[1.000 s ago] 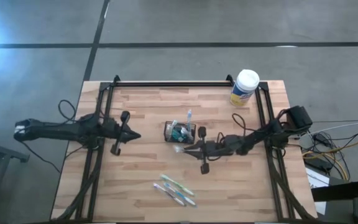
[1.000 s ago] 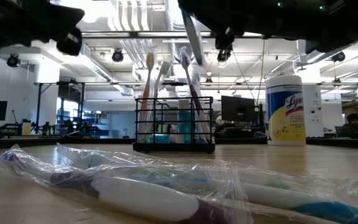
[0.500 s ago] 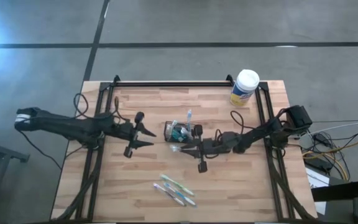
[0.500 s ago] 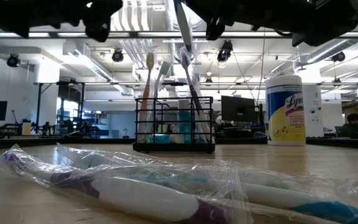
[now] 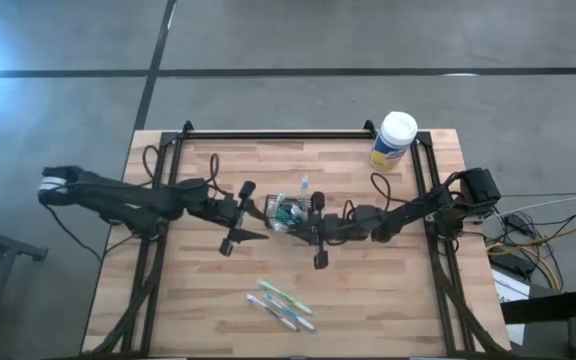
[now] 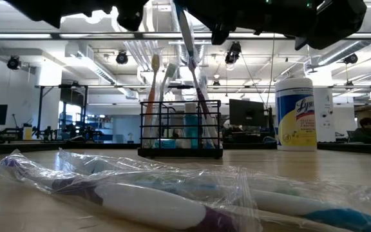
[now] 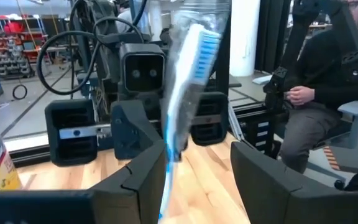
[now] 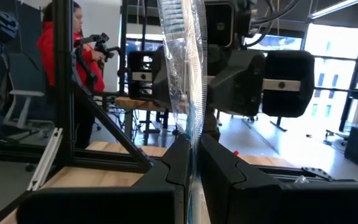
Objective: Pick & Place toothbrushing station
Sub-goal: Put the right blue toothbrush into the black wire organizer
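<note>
The black wire-mesh holder (image 5: 290,212) stands on its base at the table's middle, with several toothbrushes upright in it (image 6: 180,132). My right gripper (image 5: 295,228) is at the holder's near right side, shut on a plastic-wrapped toothbrush (image 8: 182,68). That toothbrush also shows in the low view (image 6: 187,38). My left gripper (image 5: 264,220) is open just left of the holder. In the left wrist view its fingers (image 7: 191,180) stand on either side of the wrapped toothbrush (image 7: 188,81); whether they touch it, I cannot tell. My right gripper pinches the wrapped toothbrush by its handle (image 8: 191,140) between its two shut fingers. It comes level from the table's right, with the fingers across the brush. The brush stands nearly upright, bristle end (image 7: 207,43) up, clear of the table. Its lower part (image 6: 192,58) slants down over the holder.
A white-lidded, yellow-labelled canister (image 5: 395,140) stands at the far right corner (image 6: 295,113). Several wrapped toothbrushes (image 5: 280,303) lie near the front edge (image 6: 172,187). Black rails (image 5: 278,133) run along the table's far edge and sides. A person (image 7: 328,93) sits beyond the table.
My left gripper has gone toward the table's right, up to the holder and the held toothbrush. My right gripper has gone a little toward the left with the wrapped toothbrush, which stays nearly upright over the holder.
</note>
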Controlling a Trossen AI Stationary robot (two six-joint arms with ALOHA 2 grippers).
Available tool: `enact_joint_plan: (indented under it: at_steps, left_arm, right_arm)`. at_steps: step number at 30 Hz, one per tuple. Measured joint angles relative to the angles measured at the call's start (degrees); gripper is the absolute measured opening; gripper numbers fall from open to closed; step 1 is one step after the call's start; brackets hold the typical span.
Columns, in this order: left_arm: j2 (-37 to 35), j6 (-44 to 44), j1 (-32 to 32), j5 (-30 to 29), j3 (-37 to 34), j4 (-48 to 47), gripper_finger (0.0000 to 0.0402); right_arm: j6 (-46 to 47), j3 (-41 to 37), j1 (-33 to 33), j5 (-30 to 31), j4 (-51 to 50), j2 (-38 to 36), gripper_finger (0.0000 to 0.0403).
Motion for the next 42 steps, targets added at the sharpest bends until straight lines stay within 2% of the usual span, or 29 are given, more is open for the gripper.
enact_joint_plan:
  at_steps: [7,17,23,30,42]
  left_arm:
    - [5.1,-1.1,0.0,-3.1,4.0,0.4,0.0183]
    - [9.6,-1.3,0.0,-1.1,5.2,4.4,0.0177]
    - [9.7,-1.3,0.0,-0.9,5.2,7.0,0.0133]
    - [9.7,-0.3,-0.1,-0.9,5.2,7.5,0.0019]
    - [7.4,1.4,-0.3,0.6,4.8,4.0,0.0017]
  right_arm:
    - [-0.8,0.0,0.0,0.0,-0.5,0.0,0.0019]
    - [-2.8,0.0,0.0,0.2,-0.9,0.0,0.0019]
    - [-3.2,0.0,0.0,0.2,-0.9,0.0,0.0019]
    - [-2.8,0.0,0.1,1.4,-0.9,0.0,0.0020]
    - [-2.1,0.0,0.2,0.8,-1.2,-0.4,0.0065]
